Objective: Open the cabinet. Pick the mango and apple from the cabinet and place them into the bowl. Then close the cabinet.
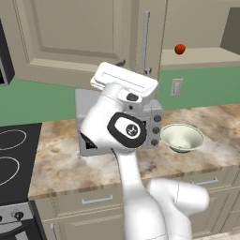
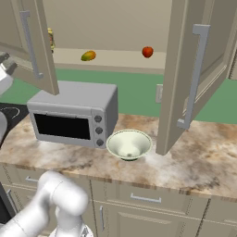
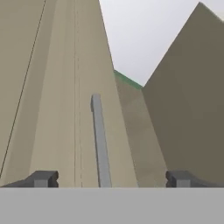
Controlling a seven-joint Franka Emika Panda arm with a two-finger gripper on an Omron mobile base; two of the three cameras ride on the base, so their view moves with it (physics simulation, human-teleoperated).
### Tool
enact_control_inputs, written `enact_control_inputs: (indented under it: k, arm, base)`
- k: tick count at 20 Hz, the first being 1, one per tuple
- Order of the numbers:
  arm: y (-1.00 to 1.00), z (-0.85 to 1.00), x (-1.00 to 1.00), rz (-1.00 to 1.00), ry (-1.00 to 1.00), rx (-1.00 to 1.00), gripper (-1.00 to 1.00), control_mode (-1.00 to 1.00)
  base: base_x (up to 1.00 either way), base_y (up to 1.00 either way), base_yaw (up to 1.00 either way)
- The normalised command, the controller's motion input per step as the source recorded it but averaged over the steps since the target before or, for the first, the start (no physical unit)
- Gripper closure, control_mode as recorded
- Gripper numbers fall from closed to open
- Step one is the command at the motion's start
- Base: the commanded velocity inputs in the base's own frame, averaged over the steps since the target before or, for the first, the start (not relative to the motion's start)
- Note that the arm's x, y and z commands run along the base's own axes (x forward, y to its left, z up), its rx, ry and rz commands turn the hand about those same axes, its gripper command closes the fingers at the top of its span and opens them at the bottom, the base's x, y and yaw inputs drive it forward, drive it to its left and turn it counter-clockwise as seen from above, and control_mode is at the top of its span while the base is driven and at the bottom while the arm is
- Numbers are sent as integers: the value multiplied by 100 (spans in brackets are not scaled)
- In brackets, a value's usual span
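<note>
Pincer open at the left door handle, both cabinet doors swung out.
In the hand view the two dark tips stand wide apart with the silver bar between them, touching neither; the door face runs up on the left of it. On the bench the bowl sits near the front edge, just right of the grey microwave, with nothing in it. The right door hangs open over the bench beside the bowl. Farther back, on the cabinet shelf, the mango lies toward the left and the apple toward the right, well apart. A yellow bottle stands at the shelf's left end, partly hidden by the left door.
</note>
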Motion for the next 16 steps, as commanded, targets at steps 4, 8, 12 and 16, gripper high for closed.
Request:
enact_control_inputs:
  k: [4, 8, 12, 16]
  arm:
    - [-4, 0, -100, -23, 41, 20, -100, -100]
    - [-13, 0, -100, -29, 48, 23, -100, -100]
    - [-49, 0, -100, -26, 52, 31, -100, -100]
    - [-82, -9, -100, -17, 44, 32, -100, -100]
  base:
    - [0, 0, 0]
    - [0, 0, 0]
    - [0, 0, 0]
    - [0, 0, 0]
